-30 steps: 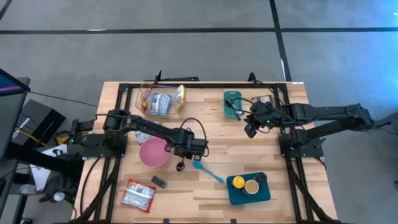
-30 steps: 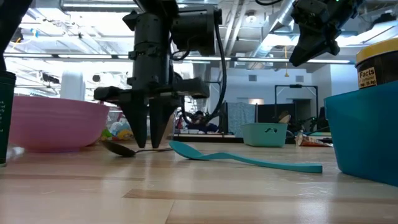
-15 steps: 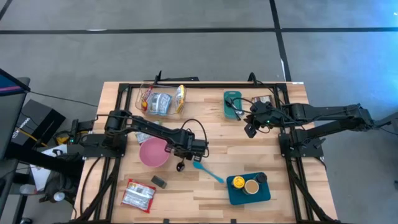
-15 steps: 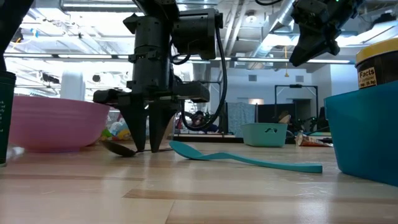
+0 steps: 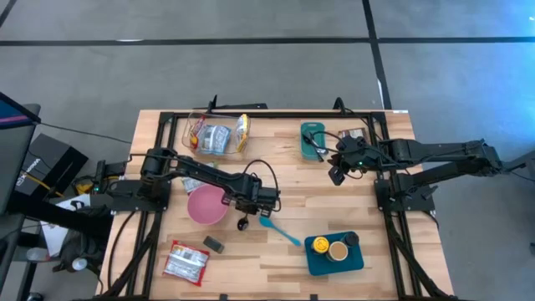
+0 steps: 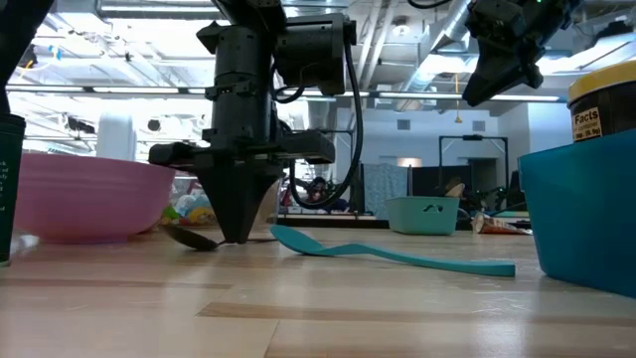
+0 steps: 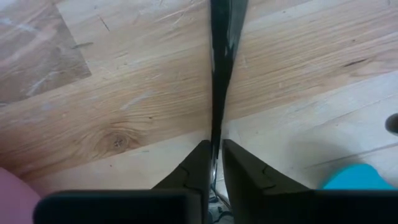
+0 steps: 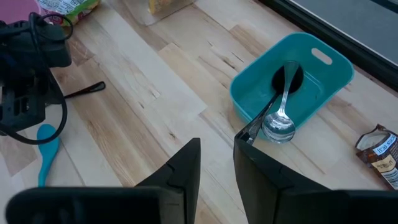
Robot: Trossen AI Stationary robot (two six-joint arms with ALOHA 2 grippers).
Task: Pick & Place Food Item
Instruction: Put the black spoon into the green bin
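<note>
The jar (image 6: 604,104) at the low view's right edge carries a label with the word "Facts" readable; it stands in a teal tray (image 5: 320,262) at the table's (image 5: 292,176) near right. From above that tray holds a yellow-lidded jar (image 5: 320,245), a tan-topped can (image 5: 338,251) and a small dark-lidded item (image 5: 352,239). A brown snack packet (image 8: 378,148) lies just beside a small teal bin (image 8: 292,81); its printing is too small to read. In the bin lie a metal spoon (image 8: 281,121) and a dark utensil.

A clear container (image 5: 216,134) at the far left of the table holds several packaged foods — a yellow bag (image 5: 242,132), a silvery pack (image 5: 217,138) and a red-marked one (image 5: 198,130). A pink bowl (image 5: 206,205) sits at the left, its inside not distinguishable. A red-and-white food packet (image 5: 185,261) lies at the near left, with a small dark block (image 5: 214,243) beside it.

The left claw (image 6: 237,234) is down at the table beside the bowl, its tips pressed together on the thin handle of a dark spoon (image 7: 219,74), whose bowl rests on the wood. A teal spatula (image 5: 278,230) lies just beside it. The right claw (image 5: 336,176) hangs above the table near the teal bin — fingers (image 8: 180,165) slightly apart, holding nothing.
</note>
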